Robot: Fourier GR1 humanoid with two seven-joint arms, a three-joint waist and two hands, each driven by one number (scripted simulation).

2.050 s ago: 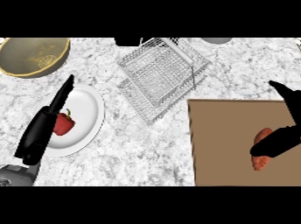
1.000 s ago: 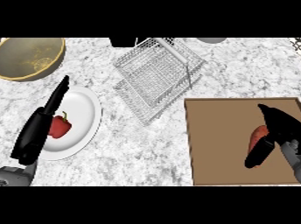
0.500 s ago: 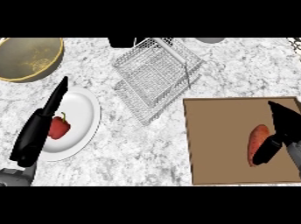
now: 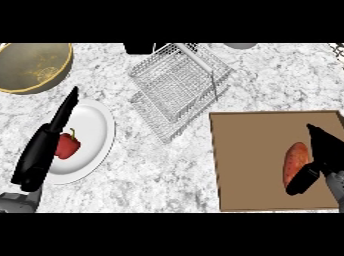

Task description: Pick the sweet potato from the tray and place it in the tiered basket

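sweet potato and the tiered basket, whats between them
In the head view, only bare tray surface and a strip of counter separate the sweet potato from the tiered basket.

A single view is given, taken from the robot's head and aimed steeply down at the marble counter (image 4: 167,165); no second view is supplied, so no overlap can be stated. The counter is seen at close range, filling most of the frame. The forearms are brought in from the lower edge: the left hand (image 4: 46,145) at eight o'clock and the right hand (image 4: 326,160) at four o'clock. The frame's reach is marked by the yellow bowl (image 4: 29,66) at eleven o'clock, the wire tiered basket (image 4: 179,85) at twelve o'clock, the white plate (image 4: 94,132) at nine o'clock and the brown tray (image 4: 249,165) at four o'clock.
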